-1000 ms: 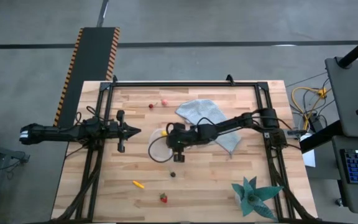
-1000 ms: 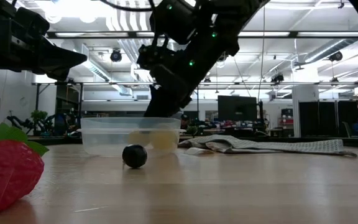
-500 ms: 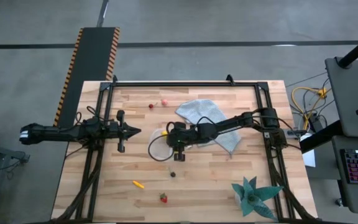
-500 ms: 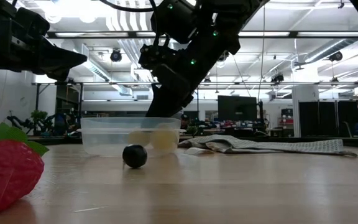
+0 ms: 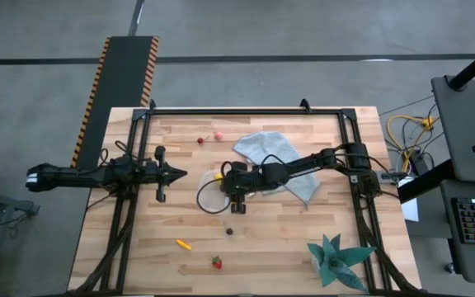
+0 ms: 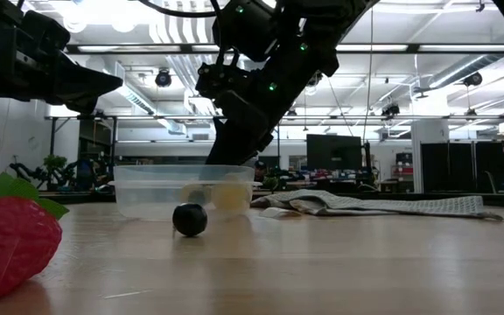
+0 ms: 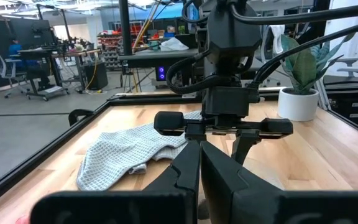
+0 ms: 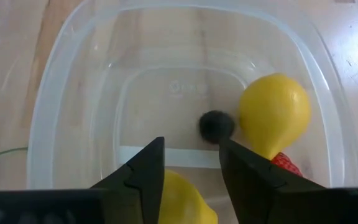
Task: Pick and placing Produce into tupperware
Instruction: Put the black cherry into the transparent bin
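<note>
The clear tupperware (image 8: 185, 93) stands on the table near its middle (image 5: 210, 195). Inside it lie two yellow lemons (image 8: 273, 115) (image 8: 182, 199), a dark round piece (image 8: 216, 125) and a red piece (image 8: 284, 163). My right gripper (image 8: 191, 162) hovers open just above the container's inside (image 6: 234, 149), with the dark piece beyond its fingertips. Loose produce rests on the table: a dark ball (image 5: 230, 232), an orange carrot-like piece (image 5: 184, 244), a strawberry (image 5: 217, 262) and two red berries (image 5: 200, 140) (image 5: 218, 136). My left gripper (image 5: 178, 173) waits shut, left of the container.
A grey-blue cloth (image 5: 272, 157) lies crumpled beyond and right of the container, under my right arm. A teal spiky plant (image 5: 336, 260) sits at the near right corner. A black frame (image 5: 246, 111) rims the table. In the low view the strawberry (image 6: 7, 241) looms at the near edge.
</note>
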Robot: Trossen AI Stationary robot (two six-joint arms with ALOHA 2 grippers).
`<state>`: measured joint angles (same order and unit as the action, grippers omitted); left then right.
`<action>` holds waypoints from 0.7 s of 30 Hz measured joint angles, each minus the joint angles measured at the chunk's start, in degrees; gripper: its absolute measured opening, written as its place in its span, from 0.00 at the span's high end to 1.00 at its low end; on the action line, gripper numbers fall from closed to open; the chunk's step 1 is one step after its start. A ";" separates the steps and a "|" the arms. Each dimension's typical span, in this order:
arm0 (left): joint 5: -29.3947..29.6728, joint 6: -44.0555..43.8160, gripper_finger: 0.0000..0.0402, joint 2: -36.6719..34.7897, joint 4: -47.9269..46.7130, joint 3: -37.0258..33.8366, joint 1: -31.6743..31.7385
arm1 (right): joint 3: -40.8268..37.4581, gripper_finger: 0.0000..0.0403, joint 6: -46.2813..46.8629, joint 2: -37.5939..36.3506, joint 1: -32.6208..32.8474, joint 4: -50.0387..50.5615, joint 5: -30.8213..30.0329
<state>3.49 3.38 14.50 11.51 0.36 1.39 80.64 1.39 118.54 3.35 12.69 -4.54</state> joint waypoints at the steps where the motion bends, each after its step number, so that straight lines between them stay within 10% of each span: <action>1: 0.00 0.00 1.00 -0.01 0.01 0.00 0.00 | -0.02 0.63 0.02 0.00 -0.02 0.01 0.00; 21: 0.00 0.00 1.00 -0.02 0.00 0.00 0.00 | -0.09 0.64 -1.79 -13.15 7.84 -0.32 -0.09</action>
<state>3.49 3.38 14.48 11.51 0.36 1.39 80.55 -0.40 105.39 11.18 12.36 -4.62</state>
